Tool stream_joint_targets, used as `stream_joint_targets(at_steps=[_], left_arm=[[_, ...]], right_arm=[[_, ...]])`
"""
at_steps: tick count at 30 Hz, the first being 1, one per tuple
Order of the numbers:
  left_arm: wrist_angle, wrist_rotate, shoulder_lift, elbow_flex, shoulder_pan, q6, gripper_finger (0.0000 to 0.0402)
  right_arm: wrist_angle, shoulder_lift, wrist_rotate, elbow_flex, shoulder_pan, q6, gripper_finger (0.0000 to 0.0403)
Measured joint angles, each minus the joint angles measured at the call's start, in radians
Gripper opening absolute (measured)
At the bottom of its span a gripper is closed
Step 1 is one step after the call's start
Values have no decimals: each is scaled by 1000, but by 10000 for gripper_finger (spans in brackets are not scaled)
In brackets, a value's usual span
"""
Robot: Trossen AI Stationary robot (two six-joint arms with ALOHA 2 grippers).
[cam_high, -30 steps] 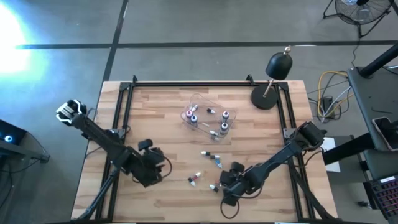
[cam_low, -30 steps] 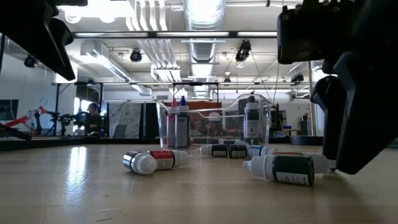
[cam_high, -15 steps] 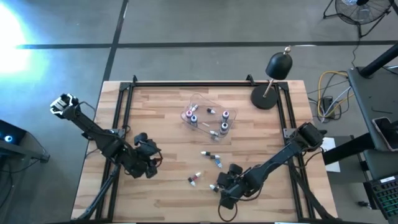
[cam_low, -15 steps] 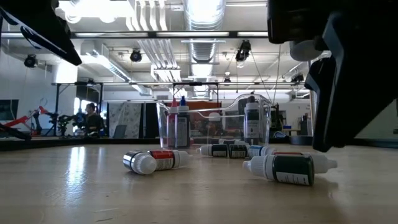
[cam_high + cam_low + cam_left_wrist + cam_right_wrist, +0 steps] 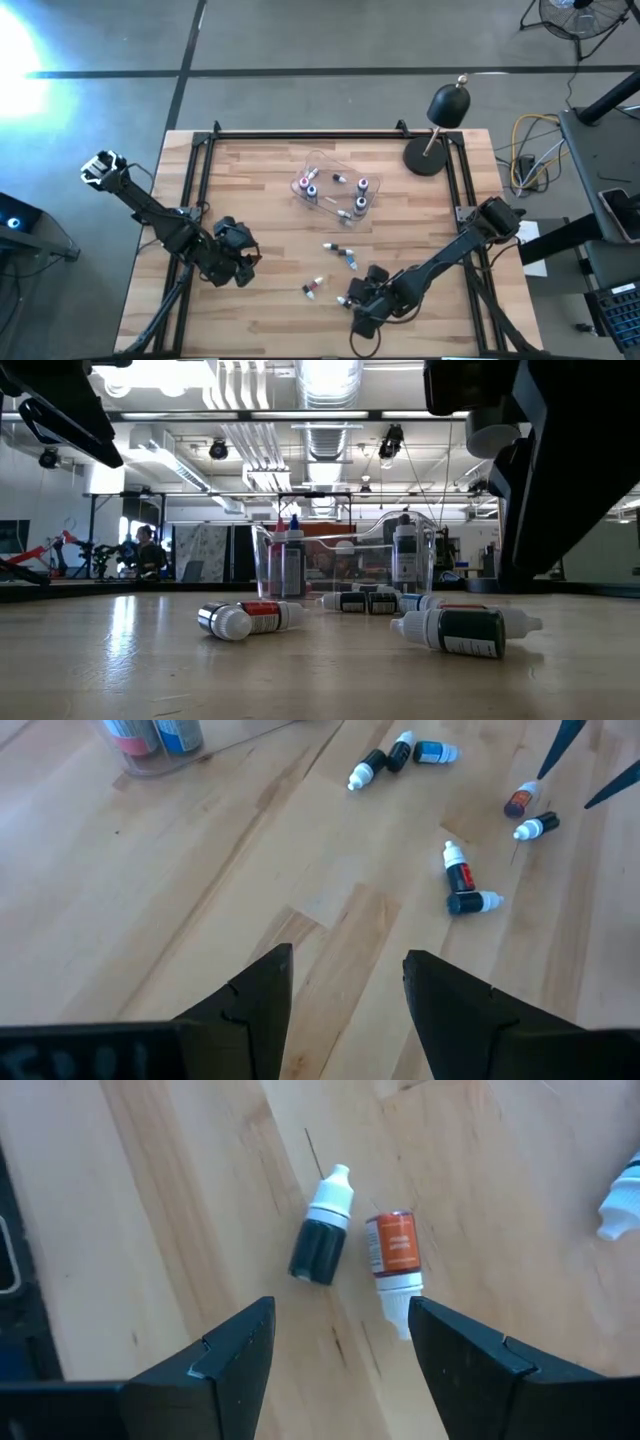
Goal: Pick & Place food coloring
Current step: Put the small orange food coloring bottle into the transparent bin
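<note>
Wooden plank table [image 5: 270, 190] inside a black frame, grey concrete floor around it; black desk lamp [image 5: 440, 125] at the far right corner.

Near edge, right of centre: right gripper [image 5: 362, 300] held low above the boards, jaws well apart, gripping nothing. Seen directly between its fingers [image 5: 225, 1355] in the right wrist view: two food coloring bottles lying flat, side by side and close, contact not clear. One dark-bodied with white cap [image 5: 322, 1240], one with orange-brown label [image 5: 394, 1260] and its white cap pointing the opposite way. White tip of a third bottle [image 5: 620, 1205] cut off at the frame edge.

Near left: left gripper [image 5: 235, 258] above bare boards, jaws parted, nothing held. Well apart from all bottles.

Middle of table, between the grippers and slightly further out: two bottles touching at an angle, red-labelled [image 5: 458, 870] and dark with white cap [image 5: 472, 903]. Beyond those, loose bottles lying flat: two dark ones [image 5: 368, 770] and a blue-labelled one [image 5: 428, 752]. Low view gives the same spread: white-capped bottle with red label [image 5: 250, 619] lying left, larger-looking dark-labelled bottle [image 5: 462, 630] lying right, more flat ones behind.

Further out, centre: clear plastic tray [image 5: 335, 188] holding several upright bottles, caps red, blue, purple and white [image 5: 310, 190]. Exact count not readable.

Background, low view: workshop ceiling ducts and lights; a person [image 5: 148, 550] seated far off at left.
</note>
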Motion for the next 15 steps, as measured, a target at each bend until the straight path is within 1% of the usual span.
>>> stream_joint_targets(at_steps=[2,10,15], left_arm=[[0,0,0,0,0,0,165],[13,-1,0,0,0,0,165],[21,13,0,0,0,-20,165]], right_arm=[[2,0,0,8,0,25,224],[2,-2,0,23,0,222,224],[-1,-2,-2,29,0,419,224]])
